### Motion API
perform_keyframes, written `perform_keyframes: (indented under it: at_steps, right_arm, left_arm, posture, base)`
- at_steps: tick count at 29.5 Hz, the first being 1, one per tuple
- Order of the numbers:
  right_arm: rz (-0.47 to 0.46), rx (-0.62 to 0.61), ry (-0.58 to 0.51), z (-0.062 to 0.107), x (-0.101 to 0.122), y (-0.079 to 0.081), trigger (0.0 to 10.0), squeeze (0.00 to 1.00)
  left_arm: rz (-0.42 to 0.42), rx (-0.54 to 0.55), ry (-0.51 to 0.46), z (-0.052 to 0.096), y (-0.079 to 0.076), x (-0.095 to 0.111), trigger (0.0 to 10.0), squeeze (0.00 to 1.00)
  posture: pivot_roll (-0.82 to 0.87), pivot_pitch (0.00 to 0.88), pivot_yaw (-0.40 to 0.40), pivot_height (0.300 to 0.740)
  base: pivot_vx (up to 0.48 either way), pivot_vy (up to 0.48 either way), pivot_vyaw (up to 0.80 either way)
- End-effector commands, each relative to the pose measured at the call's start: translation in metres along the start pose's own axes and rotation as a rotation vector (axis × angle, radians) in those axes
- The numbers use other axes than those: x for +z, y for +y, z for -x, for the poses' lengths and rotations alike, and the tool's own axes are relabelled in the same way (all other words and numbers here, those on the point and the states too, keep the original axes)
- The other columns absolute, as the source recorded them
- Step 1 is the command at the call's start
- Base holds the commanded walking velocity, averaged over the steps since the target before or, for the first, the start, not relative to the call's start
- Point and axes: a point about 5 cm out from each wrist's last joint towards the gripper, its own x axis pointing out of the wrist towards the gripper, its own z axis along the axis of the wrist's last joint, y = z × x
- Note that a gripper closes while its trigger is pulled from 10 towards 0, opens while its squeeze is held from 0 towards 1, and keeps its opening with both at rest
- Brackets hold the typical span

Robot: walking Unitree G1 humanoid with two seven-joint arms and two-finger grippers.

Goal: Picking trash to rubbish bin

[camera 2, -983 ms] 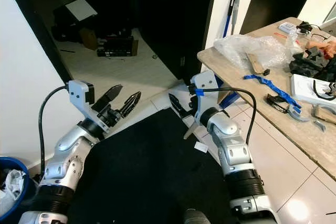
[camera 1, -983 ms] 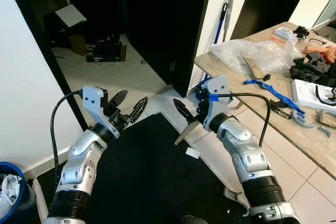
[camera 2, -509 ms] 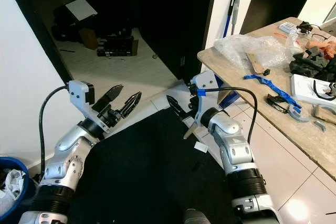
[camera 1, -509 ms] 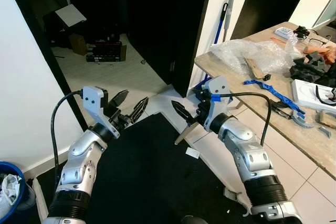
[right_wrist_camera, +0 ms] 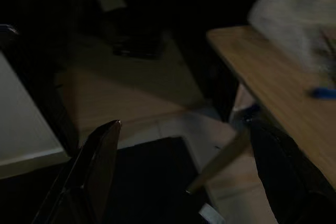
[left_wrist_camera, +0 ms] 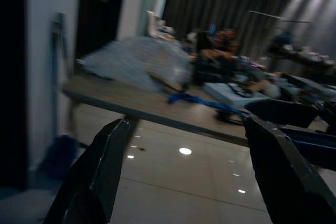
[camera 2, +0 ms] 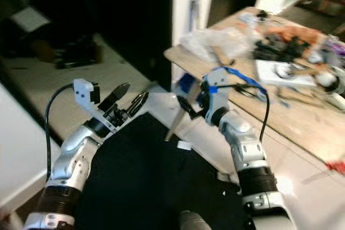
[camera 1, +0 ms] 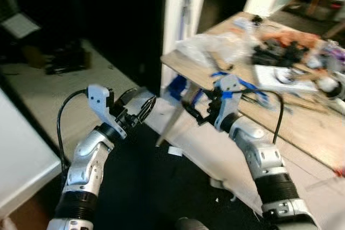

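Both arms are held out in front of me over a black mat (camera 1: 145, 187), and the picture is blurred. My left gripper (camera 1: 141, 103) is open with nothing between its fingers. My right gripper (camera 1: 194, 112) is open too and holds nothing, close to the slanted wooden table leg (camera 1: 170, 122). A small white scrap of paper (camera 1: 174, 151) lies on the floor at the mat's edge, below and between the grippers. In the right wrist view the scrap (right_wrist_camera: 210, 214) shows past the open fingers (right_wrist_camera: 94, 166). A crumpled clear plastic bag (camera 1: 210, 47) lies on the table's near corner.
A wooden table (camera 1: 302, 127) cluttered with tools and boxes runs along the right. A mop handle (camera 1: 186, 6) leans on the white wall behind it. A dark doorway is at the back left, and a white wall edge (camera 1: 27, 171) is at the near left.
The whole picture has swung to the right and gone blurred, so the camera is turning. The blue bin at the lower left has left the picture. Both grippers stay open.
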Motion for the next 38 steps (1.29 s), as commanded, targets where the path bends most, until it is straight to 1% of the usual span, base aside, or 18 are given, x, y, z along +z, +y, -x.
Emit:
perform_keyframes:
  at_steps: [1, 11, 23, 29, 31, 38]
  right_arm:
    - [-0.006, 0.007, 0.011, -0.0003, -0.0024, -0.0002, 10.0, 0.0]
    - [-0.012, 0.013, 0.015, 0.0006, -0.0028, -0.0027, 10.0, 0.0]
    - [-0.019, 0.017, 0.014, 0.0002, -0.0036, -0.0028, 10.0, 0.0]
    - [-0.019, 0.017, 0.005, 0.0002, -0.0032, -0.0028, 10.0, 0.0]
    - [-0.019, 0.017, 0.003, 0.0002, -0.0031, -0.0029, 10.0, 0.0]
    - [-0.019, 0.018, 0.0, 0.0005, -0.003, -0.0028, 10.0, 0.0]
  left_arm:
    - [0.001, 0.01, 0.007, 0.0018, 0.001, -0.0032, 10.0, 0.0]
    - [-0.015, 0.024, -0.011, 0.0005, -0.0001, -0.0004, 10.0, 0.0]
    - [-0.022, 0.022, -0.007, -0.0003, -0.0005, 0.0005, 10.0, 0.0]
    - [-0.049, 0.022, -0.018, -0.0001, -0.0004, 0.0032, 10.0, 0.0]
    - [-0.066, 0.023, -0.021, 0.0001, -0.0001, 0.0042, 10.0, 0.0]
    - [-0.065, 0.016, -0.021, 0.0003, -0.0009, 0.0044, 10.0, 0.0]
  posture:
    - [0.02, 0.0, -0.021, 0.74]
    - [0.01, 0.0, -0.032, 0.74]
    - [0.01, 0.0, -0.032, 0.74]
    - [0.01, 0.0, -0.032, 0.74]
    - [0.01, 0.0, -0.032, 0.74]
    - [0.0, 0.0, -0.034, 0.74]
  base:
    - [0.0, 0.0, -0.8]
    - [0.0, 0.0, -0.8]
    - [0.0, 0.0, -0.8]
    - [0.0, 0.0, 0.0]
    - [0.319, 0.0, 0.0]
    - [0.308, 0.0, 0.0]
